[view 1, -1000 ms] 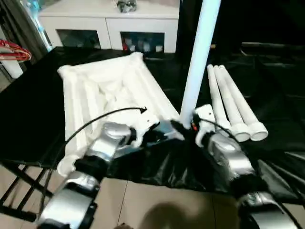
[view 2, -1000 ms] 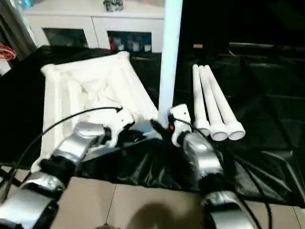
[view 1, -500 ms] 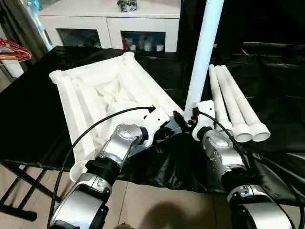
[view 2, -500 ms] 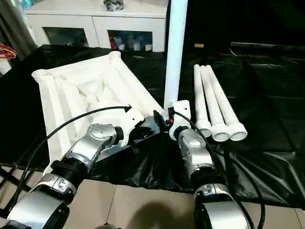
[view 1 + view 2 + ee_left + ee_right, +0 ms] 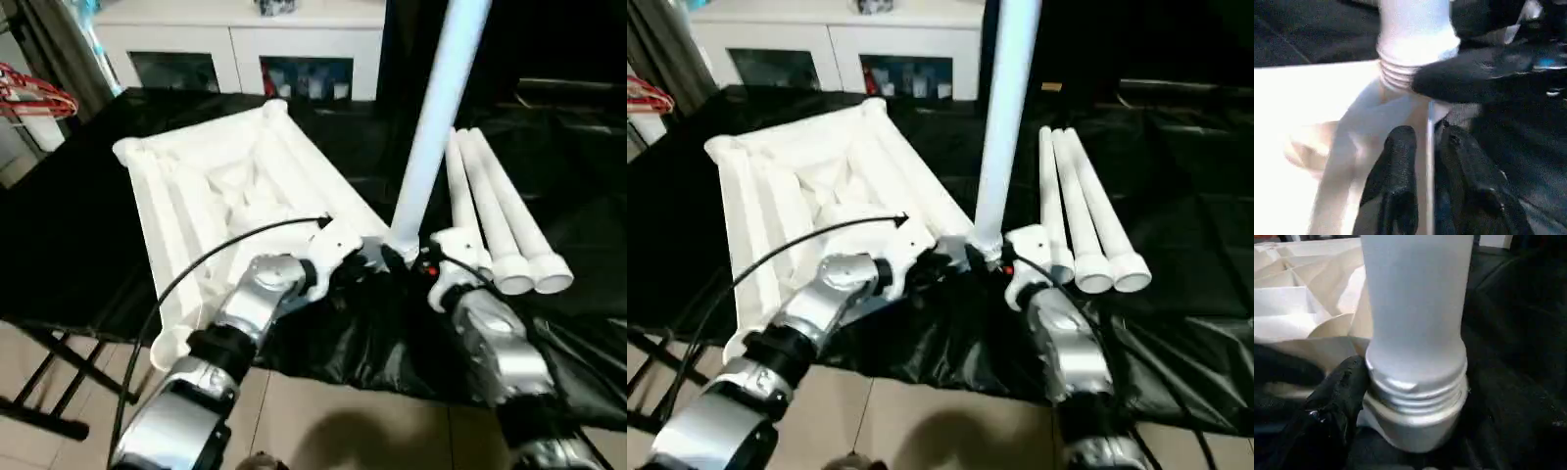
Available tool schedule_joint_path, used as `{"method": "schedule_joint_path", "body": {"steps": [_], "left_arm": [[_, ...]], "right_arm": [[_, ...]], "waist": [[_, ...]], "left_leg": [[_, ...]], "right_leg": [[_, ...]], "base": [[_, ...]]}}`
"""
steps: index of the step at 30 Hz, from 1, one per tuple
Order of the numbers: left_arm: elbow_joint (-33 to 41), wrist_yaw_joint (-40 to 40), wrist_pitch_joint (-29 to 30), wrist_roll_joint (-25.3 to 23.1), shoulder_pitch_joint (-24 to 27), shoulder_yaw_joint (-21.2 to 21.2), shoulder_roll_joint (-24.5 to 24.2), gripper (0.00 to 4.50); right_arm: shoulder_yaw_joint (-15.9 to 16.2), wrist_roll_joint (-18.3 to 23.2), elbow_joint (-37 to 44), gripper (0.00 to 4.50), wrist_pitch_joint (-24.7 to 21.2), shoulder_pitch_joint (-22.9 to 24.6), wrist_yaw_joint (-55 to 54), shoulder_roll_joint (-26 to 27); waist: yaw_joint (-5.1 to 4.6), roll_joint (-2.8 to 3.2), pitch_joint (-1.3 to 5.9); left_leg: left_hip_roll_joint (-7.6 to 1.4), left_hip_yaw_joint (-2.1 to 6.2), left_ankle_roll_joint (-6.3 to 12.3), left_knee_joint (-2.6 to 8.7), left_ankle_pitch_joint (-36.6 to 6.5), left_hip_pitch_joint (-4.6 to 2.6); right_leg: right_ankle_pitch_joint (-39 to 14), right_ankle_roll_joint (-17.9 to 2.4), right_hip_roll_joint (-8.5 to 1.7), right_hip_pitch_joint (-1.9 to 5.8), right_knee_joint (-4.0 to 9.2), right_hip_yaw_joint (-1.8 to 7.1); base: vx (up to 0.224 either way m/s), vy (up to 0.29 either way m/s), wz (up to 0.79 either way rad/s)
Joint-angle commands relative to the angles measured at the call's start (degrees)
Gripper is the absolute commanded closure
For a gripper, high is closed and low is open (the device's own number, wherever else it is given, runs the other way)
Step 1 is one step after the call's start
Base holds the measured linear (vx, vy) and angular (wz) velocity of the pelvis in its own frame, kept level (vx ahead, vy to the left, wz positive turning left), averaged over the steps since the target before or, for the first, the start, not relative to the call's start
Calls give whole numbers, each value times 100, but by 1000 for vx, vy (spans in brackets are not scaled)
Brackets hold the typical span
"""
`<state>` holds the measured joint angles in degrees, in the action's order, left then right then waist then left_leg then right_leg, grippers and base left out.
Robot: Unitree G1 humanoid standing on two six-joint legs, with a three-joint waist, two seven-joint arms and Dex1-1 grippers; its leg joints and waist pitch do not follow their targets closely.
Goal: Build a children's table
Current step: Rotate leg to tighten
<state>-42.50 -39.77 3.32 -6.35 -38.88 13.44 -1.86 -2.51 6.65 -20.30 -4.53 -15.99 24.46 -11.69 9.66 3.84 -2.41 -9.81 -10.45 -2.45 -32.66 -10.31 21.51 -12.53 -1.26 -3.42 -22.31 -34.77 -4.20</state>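
Observation:
The children's table top (image 5: pixel 220 191) lies upside down, ribs up, on a black-covered surface. One white leg (image 5: pixel 431 127) stands upright in its near right corner socket (image 5: pixel 1415 431); its threaded end (image 5: pixel 1410 49) shows just above the socket. Three more legs (image 5: pixel 500 225) lie side by side to the right. My left gripper (image 5: pixel 370 259) is at that corner, its fingers (image 5: pixel 1396 181) slightly apart, astride the top's thin rim. My right gripper (image 5: pixel 404 260) is open at the leg's base, one finger (image 5: pixel 1334 406) against the collar.
A white cabinet (image 5: pixel 245 49) with glass doors stands behind the work surface. A red wire object (image 5: pixel 34 98) sits at the far left. The black cloth (image 5: pixel 78 235) hangs over the near edge above a tiled floor (image 5: pixel 323 421) and a black folding frame (image 5: pixel 39 392).
The camera has shifted. Both grippers stay at the near corner socket and the leg still stands upright. The right wrist sits a little further from the leg.

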Motion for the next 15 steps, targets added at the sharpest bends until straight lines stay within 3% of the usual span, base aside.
{"method": "schedule_joint_path", "body": {"steps": [1,3,4,5,6,8,10,11,15], "left_arm": [[101,159,-101,12,-70,-216,-168,348],[302,256,-13,67,-77,-362,-347,348],[452,354,86,88,-95,-489,-509,348],[649,471,210,132,-112,-677,-724,348],[767,538,300,168,-128,-816,-863,348],[1055,684,524,211,-144,-1150,-1275,348],[1116,703,568,186,-133,-1196,-1391,348],[1323,698,812,86,-46,-1318,-1741,348],[1616,695,1326,-167,259,-1451,-2360,348]], "right_arm": [[-86,114,570,63,-262,173,102,-144],[-71,203,1055,63,-499,419,300,-300],[-10,254,1343,63,-602,583,478,-421],[77,333,1687,63,-760,788,648,-548],[139,391,1873,63,-857,902,750,-610],[350,477,2337,63,-1165,1186,946,-744],[421,453,2428,63,-1240,1244,959,-768],[644,366,2544,63,-1329,1348,996,-770],[841,178,2412,63,-1862,1250,663,-548]], "waist": [[16,-77,388],[36,-90,440],[4,-99,418],[7,-87,395],[7,-87,395],[6,-45,376],[-53,-25,345],[-40,-2,345],[-64,26,331]], "left_leg": [[-373,206,693,239,-324,-13],[-369,219,812,178,-97,21],[-336,215,875,169,-16,77],[-348,209,877,174,-248,50],[-348,209,877,174,-248,50],[-371,229,819,204,-524,33],[-373,219,624,243,-794,-2],[-386,230,556,245,-856,-18],[-412,249,293,290,-972,-27]], "right_leg": [[570,-894,-575,321,337,323],[1156,-871,-564,327,251,312],[1369,-861,-545,326,228,283],[1082,-860,-562,284,281,272],[1082,-860,-562,284,281,272],[525,-844,-546,281,325,259],[-221,-847,-537,237,402,268],[-354,-857,-541,221,398,271],[-549,-908,-546,202,377,312]], "base": [[0,0,0],[0,0,0],[0,0,0],[0,0,0],[0,0,0],[0,0,0],[0,0,0],[0,0,0],[0,0,0]]}}
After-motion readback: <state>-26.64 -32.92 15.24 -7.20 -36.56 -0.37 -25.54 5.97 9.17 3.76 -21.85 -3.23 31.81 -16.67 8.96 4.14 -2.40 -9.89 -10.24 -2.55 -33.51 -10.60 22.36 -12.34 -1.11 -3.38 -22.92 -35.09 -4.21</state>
